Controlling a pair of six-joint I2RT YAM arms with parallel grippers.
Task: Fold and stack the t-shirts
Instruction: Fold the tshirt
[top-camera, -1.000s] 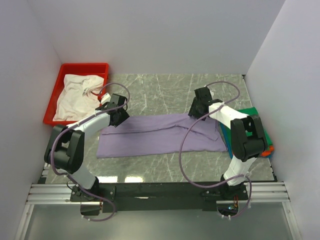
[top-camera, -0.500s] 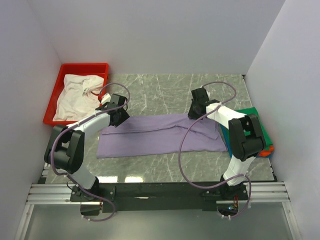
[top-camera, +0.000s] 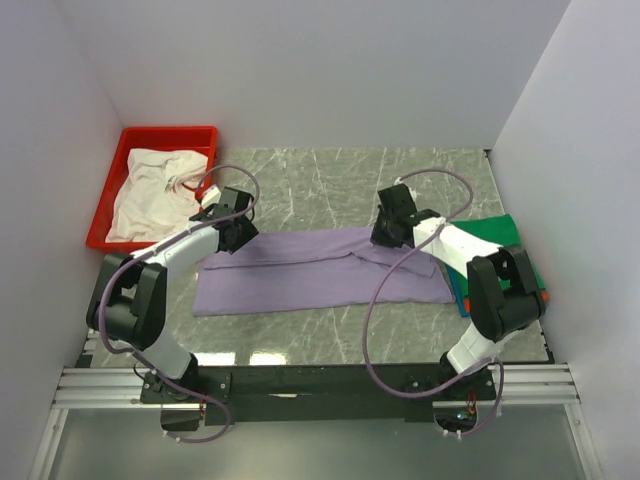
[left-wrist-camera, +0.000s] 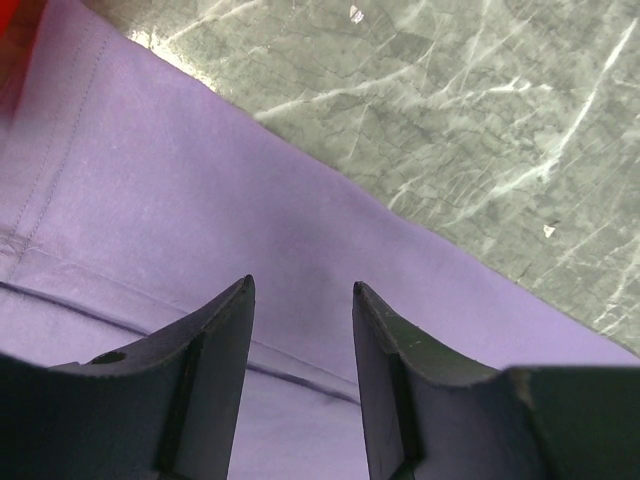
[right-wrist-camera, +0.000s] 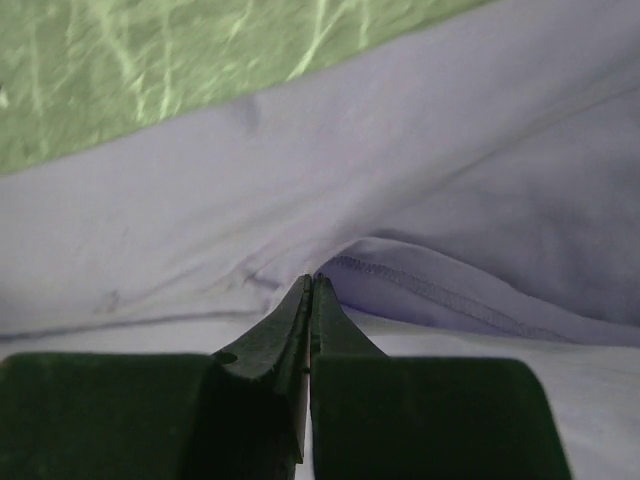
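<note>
A pale lavender t-shirt (top-camera: 310, 272) lies folded into a long band across the marble table. My left gripper (top-camera: 233, 241) hovers open over its left end near the far edge, and both fingers (left-wrist-camera: 215, 340) stand apart above the cloth (left-wrist-camera: 190, 200). My right gripper (top-camera: 386, 242) is shut at the shirt's far right part. Its jaws (right-wrist-camera: 313, 282) pinch a pucker of lavender cloth (right-wrist-camera: 450, 170) beside a stitched hem. A white t-shirt (top-camera: 150, 190) lies crumpled in the tray. Folded green (top-camera: 500, 234), blue (top-camera: 458, 296) and orange (top-camera: 541, 297) shirts are stacked at the right.
The red plastic tray (top-camera: 170, 131) stands at the back left against the wall. White walls close in the table (top-camera: 330, 180) on three sides. The arms' cables loop over the lavender shirt's middle and the near edge.
My right gripper has shut on the lavender cloth and moved left, uncovering more of the green shirt. The left gripper has stayed put.
</note>
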